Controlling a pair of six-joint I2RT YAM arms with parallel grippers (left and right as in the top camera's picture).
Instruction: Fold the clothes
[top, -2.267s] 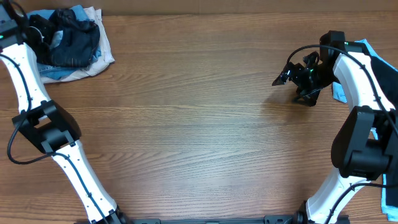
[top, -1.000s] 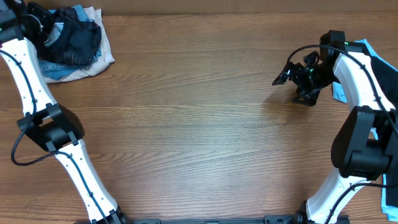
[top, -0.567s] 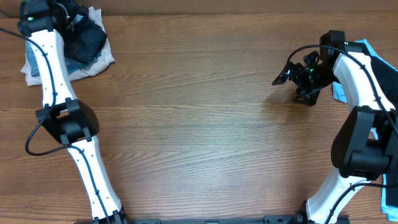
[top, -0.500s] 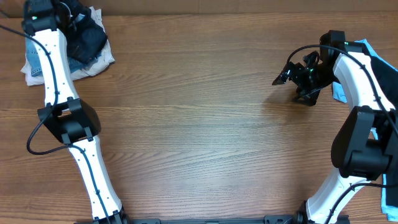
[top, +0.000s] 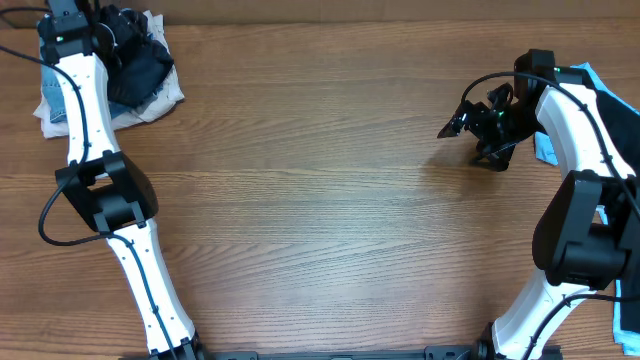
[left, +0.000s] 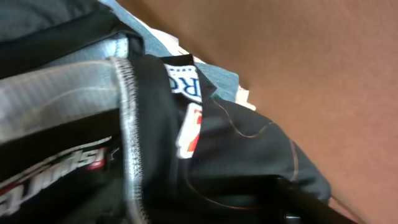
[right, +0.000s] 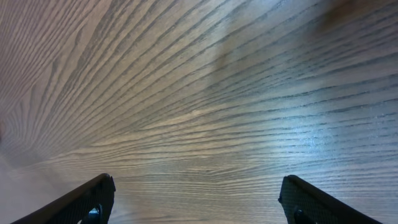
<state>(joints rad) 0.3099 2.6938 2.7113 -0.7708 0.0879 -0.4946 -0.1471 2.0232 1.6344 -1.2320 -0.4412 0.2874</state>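
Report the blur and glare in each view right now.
Overhead: sharp and evenly lit, the clothes crisp in their pile at top left. Left wrist: too close to focus, the black jersey smeared, its lettering barely legible. Right wrist: table grain sharp, a pale bluish sheen at right.

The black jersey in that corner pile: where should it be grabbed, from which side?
Probably the loose edge of the black jersey on its right side, where it drapes over the pale garment. Come from above: it lies crumpled on other clothes, so only a raised fold can be pinched.
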